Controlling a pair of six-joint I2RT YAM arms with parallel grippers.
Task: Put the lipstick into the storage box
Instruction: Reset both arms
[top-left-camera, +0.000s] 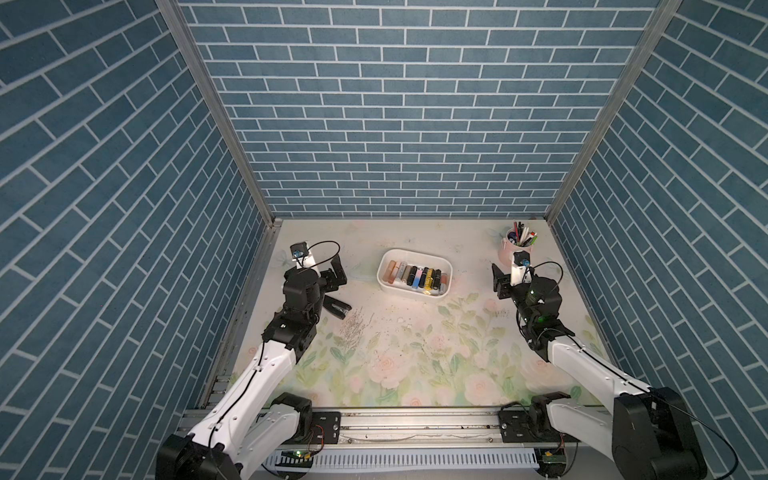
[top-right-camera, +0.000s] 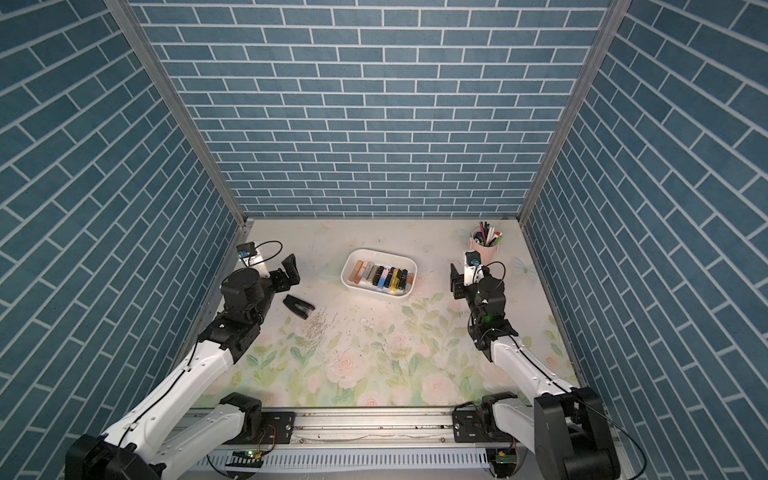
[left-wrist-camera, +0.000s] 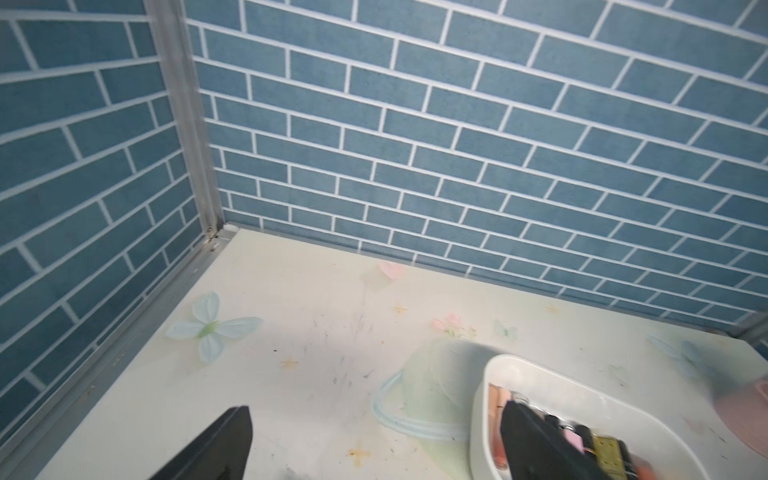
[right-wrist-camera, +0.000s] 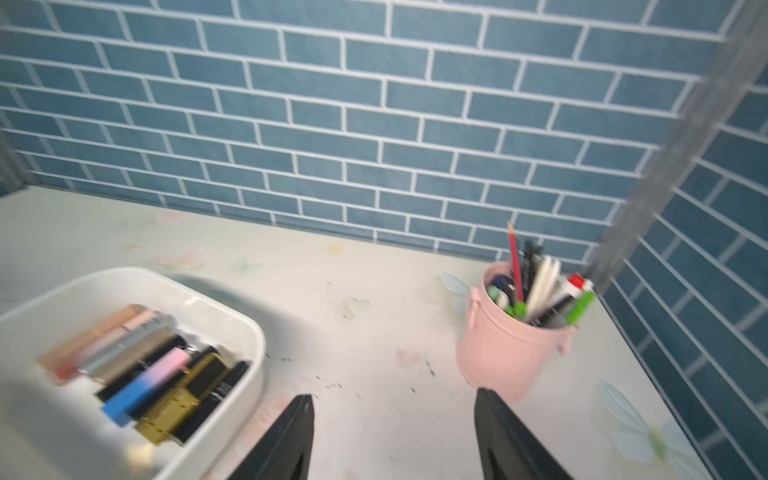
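Two arms rise from a metal rail (top-left-camera: 415, 424) at the near edge and reach out over a floral table mat (top-left-camera: 415, 353), scuffed with dark specks toward its middle. On the left side, the left gripper (top-left-camera: 338, 289) is turned on its side with its jaws spread as wide as they look able to go and nothing between them; its wrist view shows the same, two black fingers (left-wrist-camera: 224, 440) far apart. Across the table, the right gripper (top-left-camera: 500, 280) points toward the far wall, and its wrist view shows the pincer (right-wrist-camera: 395, 397) parted partway, with only mat in the gap and nothing held. Farther back, between the two arms and well apart from both, the storage box (top-left-camera: 411, 250) sits flat on the mat, a white shallow tub with rounded corners. Inside it the lipsticks (top-left-camera: 417, 277) lie side by side in one row spanning most of its length, in peach, silver, black, blue-pink and gold cases; the right wrist view shows them blurred (right-wrist-camera: 158, 374). Beyond the right gripper, near the far right corner, a pink pen cup (top-left-camera: 508, 248) stands upright, stuffed with pens and pencils. Blue brick-patterned walls (top-left-camera: 395, 124) close the scene on three sides.
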